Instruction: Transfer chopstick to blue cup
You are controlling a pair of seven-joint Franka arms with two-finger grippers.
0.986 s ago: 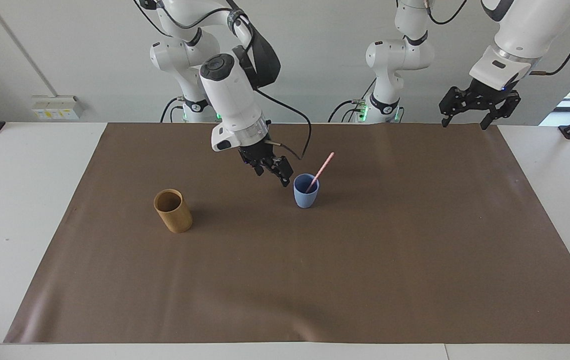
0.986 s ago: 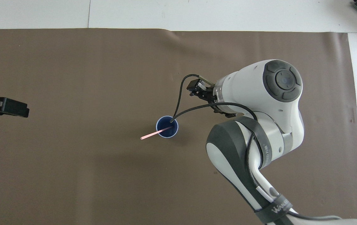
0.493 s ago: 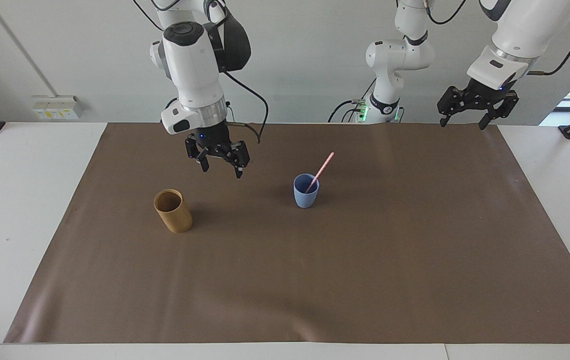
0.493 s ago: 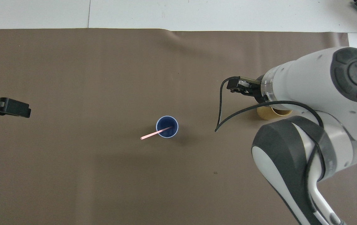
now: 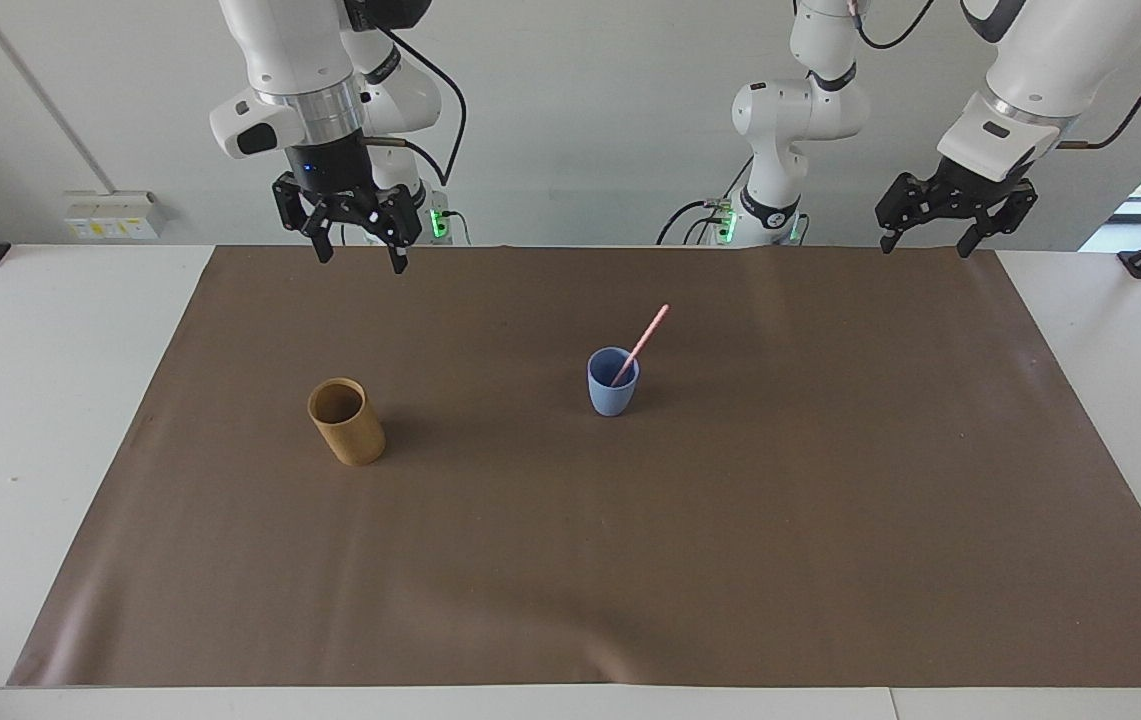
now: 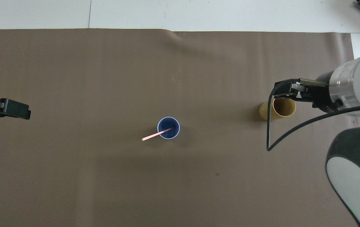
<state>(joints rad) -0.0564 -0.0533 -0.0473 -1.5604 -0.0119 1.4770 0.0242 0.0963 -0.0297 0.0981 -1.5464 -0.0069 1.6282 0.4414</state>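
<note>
Chopstick (image 5: 642,343) leans in blue cup (image 5: 612,383) on brown mat (image 5: 730,520).

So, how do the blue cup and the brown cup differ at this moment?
The blue cup is shorter and tapered; the brown cup is taller and cylindrical. The blue cup holds the leaning chopstick; the brown cup looks empty. Both stand upright on the mat, untouched.

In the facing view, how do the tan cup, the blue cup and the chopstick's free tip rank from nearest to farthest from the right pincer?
1. The tan cup, toward the right arm's end of the mat, almost under the open right pincer.
2. The chopstick, by its free tip, at the mat's middle.
3. The blue cup holding it, too close to the tip to rank firmly.
</note>
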